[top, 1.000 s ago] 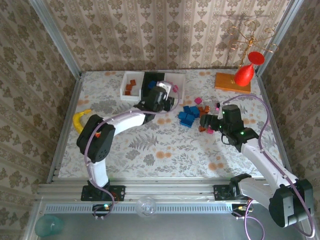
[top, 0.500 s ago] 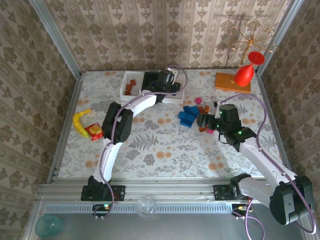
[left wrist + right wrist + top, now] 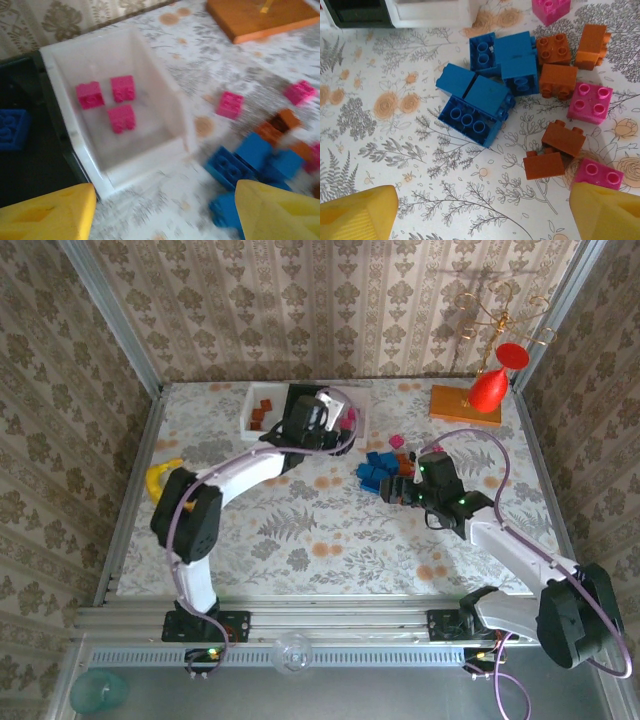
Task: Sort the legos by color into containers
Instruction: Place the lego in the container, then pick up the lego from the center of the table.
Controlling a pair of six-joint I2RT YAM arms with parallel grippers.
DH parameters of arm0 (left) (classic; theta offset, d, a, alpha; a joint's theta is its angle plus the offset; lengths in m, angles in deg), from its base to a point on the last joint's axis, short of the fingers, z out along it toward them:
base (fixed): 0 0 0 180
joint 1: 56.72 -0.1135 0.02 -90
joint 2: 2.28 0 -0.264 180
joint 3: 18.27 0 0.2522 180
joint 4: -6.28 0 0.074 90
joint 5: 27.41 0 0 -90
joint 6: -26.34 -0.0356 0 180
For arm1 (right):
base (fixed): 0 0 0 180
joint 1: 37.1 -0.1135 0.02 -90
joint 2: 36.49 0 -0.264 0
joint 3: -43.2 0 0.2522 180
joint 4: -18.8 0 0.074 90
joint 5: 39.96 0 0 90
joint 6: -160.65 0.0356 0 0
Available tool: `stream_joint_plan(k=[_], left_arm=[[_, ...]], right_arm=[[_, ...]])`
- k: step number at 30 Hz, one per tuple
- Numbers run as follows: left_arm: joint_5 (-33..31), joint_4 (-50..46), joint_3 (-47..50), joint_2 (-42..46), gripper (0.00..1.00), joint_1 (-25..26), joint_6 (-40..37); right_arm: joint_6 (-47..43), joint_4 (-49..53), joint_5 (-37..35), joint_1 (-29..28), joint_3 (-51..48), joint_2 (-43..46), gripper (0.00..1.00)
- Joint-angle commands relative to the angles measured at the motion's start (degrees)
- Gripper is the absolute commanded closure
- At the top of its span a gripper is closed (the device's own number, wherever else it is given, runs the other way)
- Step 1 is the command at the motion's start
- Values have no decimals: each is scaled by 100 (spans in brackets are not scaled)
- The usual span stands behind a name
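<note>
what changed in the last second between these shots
The left gripper swung out over the bins, then drew back a little; it is open and holds nothing. The right gripper crept left toward the loose legos, open too. The bins, those legos and the orange base stayed put.

The floral table (image 3: 330, 530) carries bins (image 3: 140, 160), loose legos (image 3: 475, 107), an orange base (image 3: 465, 405), seemingly a yellow toy (image 3: 160, 478).
</note>
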Motion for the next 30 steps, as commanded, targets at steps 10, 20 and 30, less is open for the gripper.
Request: stream_joint_plan(k=[10,20,30], left_arm=[[829,615,1474,-25,23,711,-152],[-234,530,877,-795,5,1253,455],[-866,-276,-204,-1555,2,1466,618]], right_arm=[[-255,-30,283,-78,-535,559,6],[-108,37,-470,94,-830,1403,3],[-66,24,-506,185,-890,1500,3]])
